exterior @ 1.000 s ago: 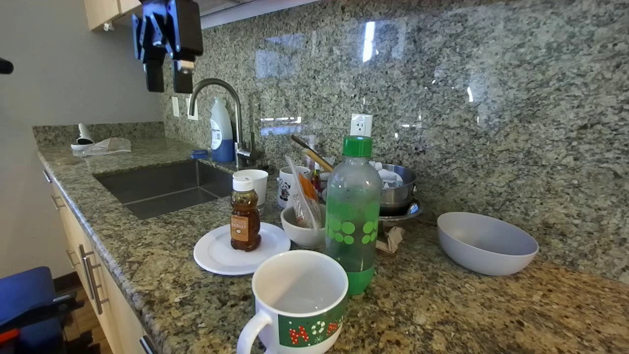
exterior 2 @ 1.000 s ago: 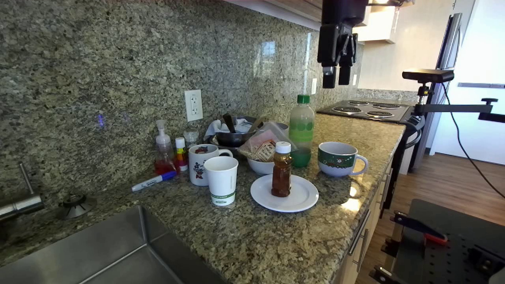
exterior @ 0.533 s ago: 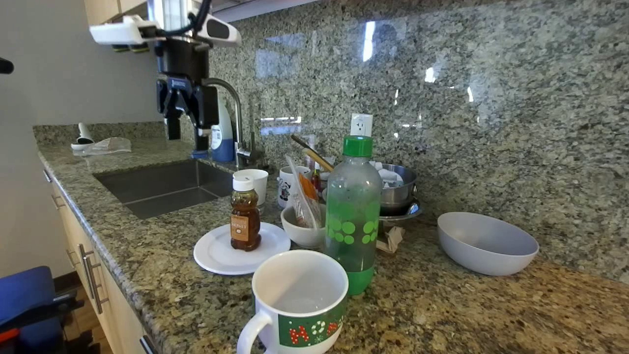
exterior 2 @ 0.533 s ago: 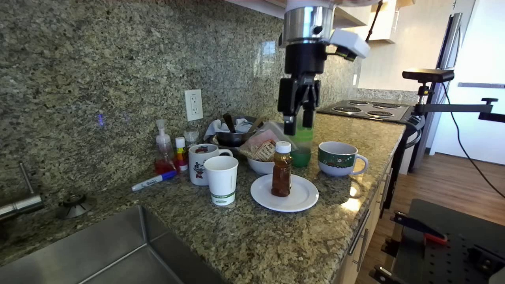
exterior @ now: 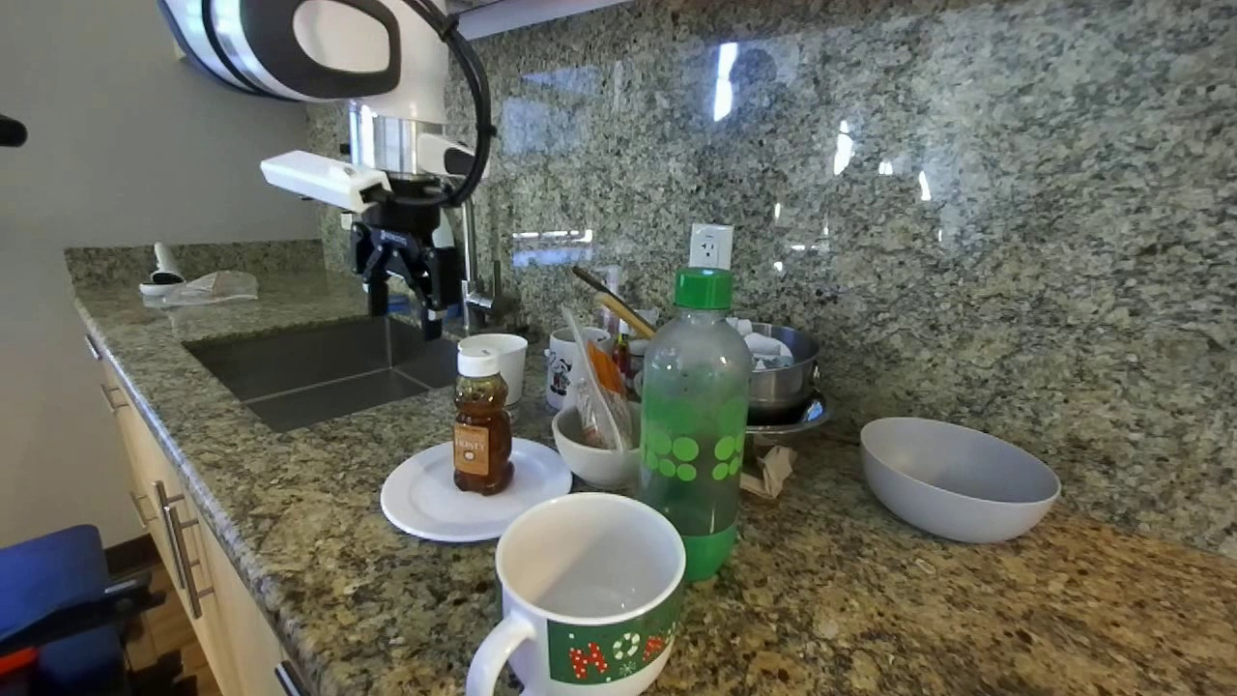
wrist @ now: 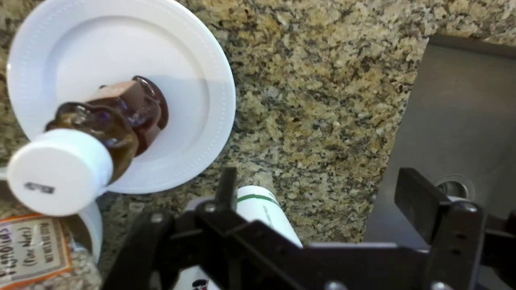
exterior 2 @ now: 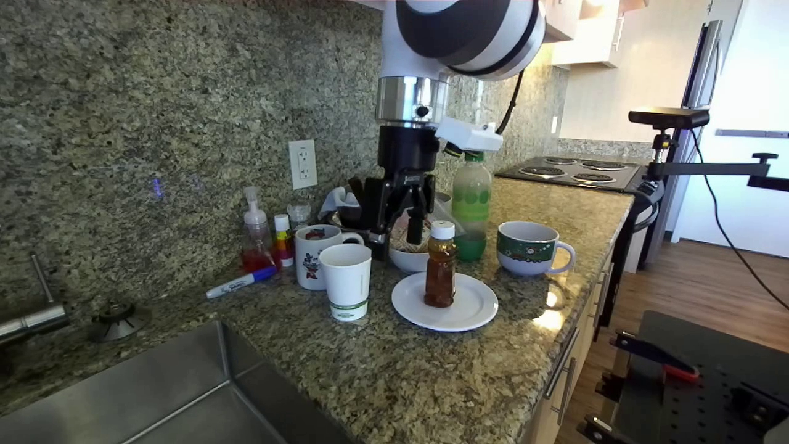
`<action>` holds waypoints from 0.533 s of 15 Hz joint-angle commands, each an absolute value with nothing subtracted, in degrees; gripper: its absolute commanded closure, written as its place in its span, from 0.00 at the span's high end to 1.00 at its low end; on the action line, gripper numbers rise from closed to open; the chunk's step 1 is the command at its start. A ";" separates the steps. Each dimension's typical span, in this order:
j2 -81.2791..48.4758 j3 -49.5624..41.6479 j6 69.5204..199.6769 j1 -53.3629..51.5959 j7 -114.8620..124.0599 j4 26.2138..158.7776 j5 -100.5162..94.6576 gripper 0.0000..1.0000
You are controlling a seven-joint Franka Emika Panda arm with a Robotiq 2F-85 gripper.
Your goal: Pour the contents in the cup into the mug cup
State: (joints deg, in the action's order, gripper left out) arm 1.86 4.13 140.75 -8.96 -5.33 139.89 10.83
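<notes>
Wrist view: the tool [wrist: 321, 196] gapes wide, the paper cup [wrist: 264, 210] (white, green-banded) partly behind it.

The table [exterior 2: 382, 376] shows polished stone, glossy under light. The sink [exterior 2: 154, 382] is smooth metal, dull in sheen. The mug cup [exterior 2: 527, 248] appears glazed ceramic; the cup [exterior 2: 346, 283], matt paper. The honey bottle [exterior 2: 440, 271] and green-capped bottle [exterior: 696, 416], 2 units, appear smooth, shiny plastic. The gripper [exterior 2: 397, 246] looks matt.
</notes>
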 commanded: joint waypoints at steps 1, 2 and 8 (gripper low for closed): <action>-4.02 5.66 143.79 -8.51 -7.05 135.95 12.68 1.00; -5.26 6.00 144.86 -8.40 -6.16 135.49 11.92 1.00; -10.61 6.32 149.92 -7.55 -4.68 132.75 10.98 1.00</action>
State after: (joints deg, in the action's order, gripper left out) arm -8.13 5.53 147.92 -8.72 -5.42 135.02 11.21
